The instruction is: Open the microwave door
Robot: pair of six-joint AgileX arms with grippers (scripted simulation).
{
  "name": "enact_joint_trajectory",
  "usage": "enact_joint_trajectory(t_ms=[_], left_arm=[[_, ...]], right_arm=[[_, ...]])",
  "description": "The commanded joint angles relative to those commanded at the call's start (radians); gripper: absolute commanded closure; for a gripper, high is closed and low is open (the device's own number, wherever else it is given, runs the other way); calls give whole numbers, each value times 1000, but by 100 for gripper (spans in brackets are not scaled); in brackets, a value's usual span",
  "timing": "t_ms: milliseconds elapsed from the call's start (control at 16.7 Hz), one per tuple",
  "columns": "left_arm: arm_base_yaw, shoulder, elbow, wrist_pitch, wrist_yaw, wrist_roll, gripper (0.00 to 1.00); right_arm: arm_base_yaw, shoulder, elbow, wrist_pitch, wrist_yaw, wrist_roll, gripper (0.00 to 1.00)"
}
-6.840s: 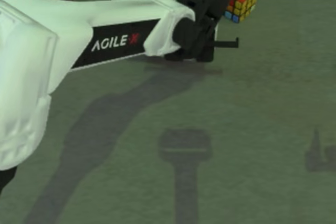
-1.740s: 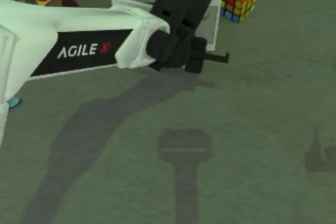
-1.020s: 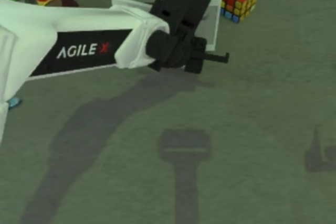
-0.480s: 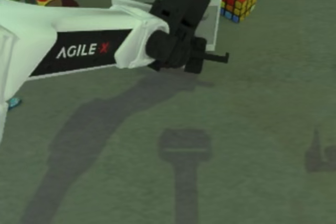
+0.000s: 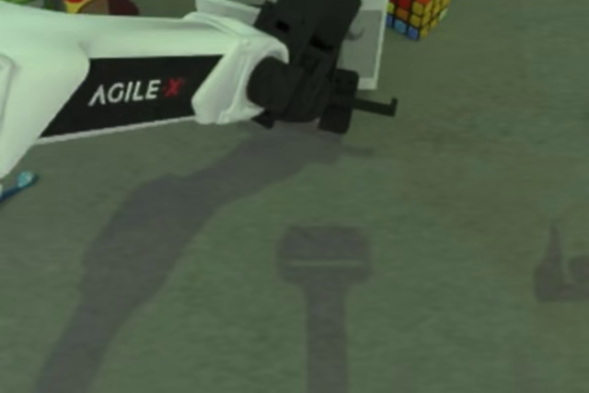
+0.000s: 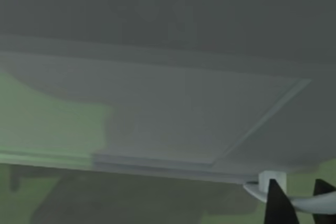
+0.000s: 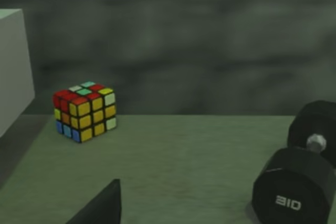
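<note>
Green table [image 5: 442, 227]; "AGILE X" left claw [image 6: 294, 203] clamped on microwave door [image 6: 173, 114] handle.

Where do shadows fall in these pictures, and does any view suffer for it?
Top view: the left arm throws a long diagonal shadow over the table, with smaller shadows nearer the camera. Left wrist view: the microwave door fills the frame, dim and shaded. Right wrist view: evenly lit; colour cube clear.
</note>
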Motion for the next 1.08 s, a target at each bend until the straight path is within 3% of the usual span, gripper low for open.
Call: enact_joint_trajectory(t_ms=[1080], left_arm=[[5,-6,-16,5,8,14,100]], right_arm=[[0,0,0,0,0,0,0]])
